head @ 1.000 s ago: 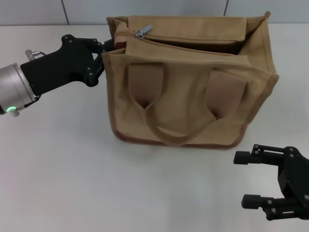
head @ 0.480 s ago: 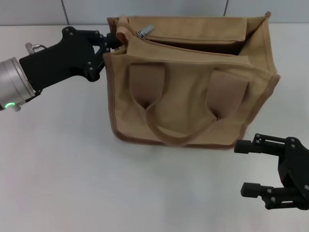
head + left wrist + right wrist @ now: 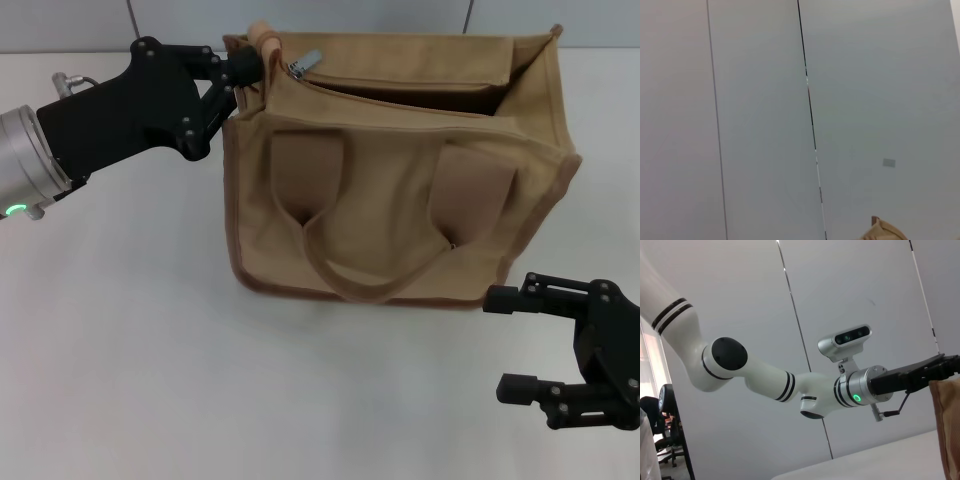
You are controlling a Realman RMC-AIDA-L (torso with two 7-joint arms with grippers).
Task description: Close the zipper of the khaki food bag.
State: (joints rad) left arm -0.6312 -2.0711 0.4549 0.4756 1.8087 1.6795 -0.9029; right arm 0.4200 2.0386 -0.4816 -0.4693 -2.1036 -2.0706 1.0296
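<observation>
The khaki food bag (image 3: 390,190) stands upright on the white table, its looped handle hanging down the front. Its zipper (image 3: 400,95) runs along the top, and the silver pull tab (image 3: 303,63) sits at the bag's left end. The top gapes open toward the right. My left gripper (image 3: 247,68) is at the bag's top left corner, shut on the fabric tab (image 3: 263,36) at the zipper's end and holding it raised. My right gripper (image 3: 512,342) is open and empty, held above the table in front of the bag's right corner. A scrap of khaki (image 3: 885,233) shows in the left wrist view.
The white table (image 3: 130,350) lies bare to the left and front of the bag. A grey panelled wall (image 3: 350,15) rises behind it. The right wrist view shows my left arm (image 3: 840,385) reaching to the bag's edge (image 3: 947,425).
My left gripper has moved up and toward the back along the bag's left corner, lifting the fabric tab with it. The right gripper has barely shifted.
</observation>
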